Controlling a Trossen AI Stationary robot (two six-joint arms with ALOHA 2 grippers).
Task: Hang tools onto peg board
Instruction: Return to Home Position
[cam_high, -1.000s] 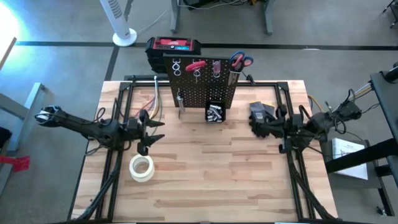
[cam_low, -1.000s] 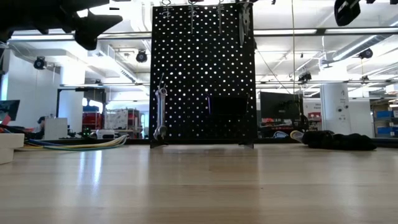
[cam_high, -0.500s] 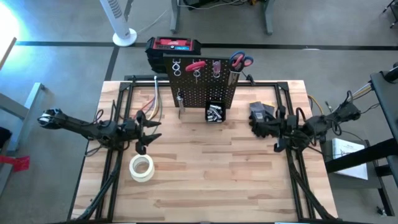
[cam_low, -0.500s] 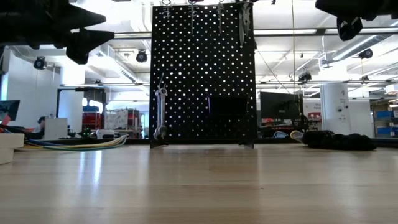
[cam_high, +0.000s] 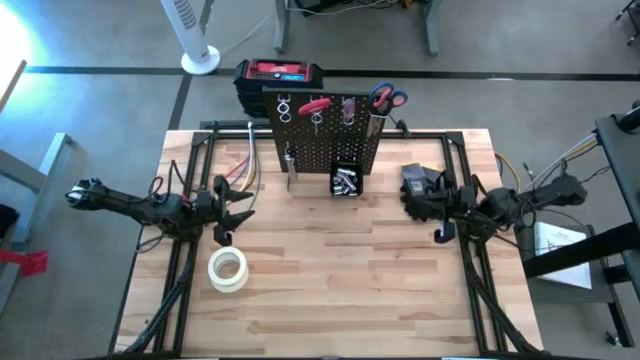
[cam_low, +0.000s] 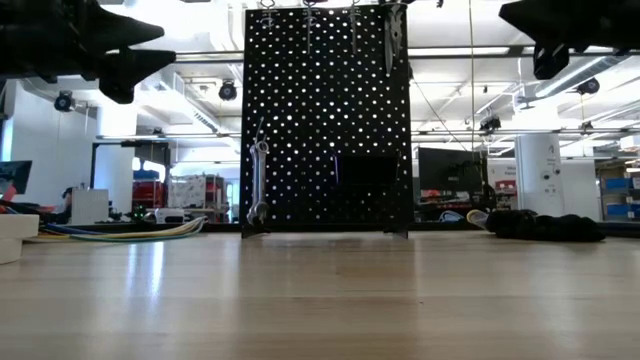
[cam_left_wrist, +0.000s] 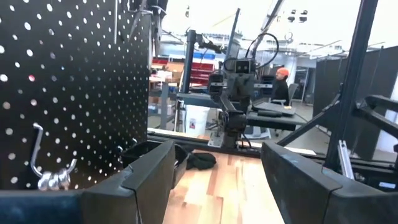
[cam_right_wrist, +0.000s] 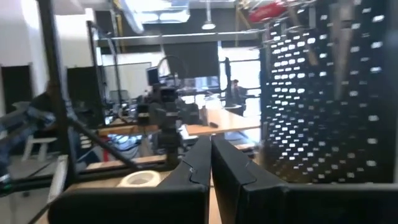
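The peg board (cam_high: 325, 140) stands upright at the table's far middle. Hanging from it are red-handled scissors (cam_high: 388, 97), a red clamp-like tool (cam_high: 316, 104) and a silver wrench (cam_low: 258, 185). Small silver sockets lie in its black bin (cam_high: 347, 181). My left gripper (cam_high: 240, 212) hovers open and empty over the table's left side, near of the board. Level with it on the right side, my right gripper (cam_high: 432, 212) hovers shut and empty. In the wrist views the left fingers (cam_left_wrist: 149, 180) stand wide apart and the right fingers (cam_right_wrist: 210, 163) are pressed together.
A white tape roll (cam_high: 228, 268) lies near of my left gripper. A black glove (cam_high: 418, 180) lies just far of my right gripper. A red-and-black toolbox (cam_high: 279, 75) sits behind the board. Bare wood spreads between the arms and toward the near edge.
Both grippers have sunk a little toward the table, still well above it. My left gripper has drawn slightly back toward the left edge, and my right has moved slightly toward the middle. Neither has opened or shut. The tools and the board have kept still.
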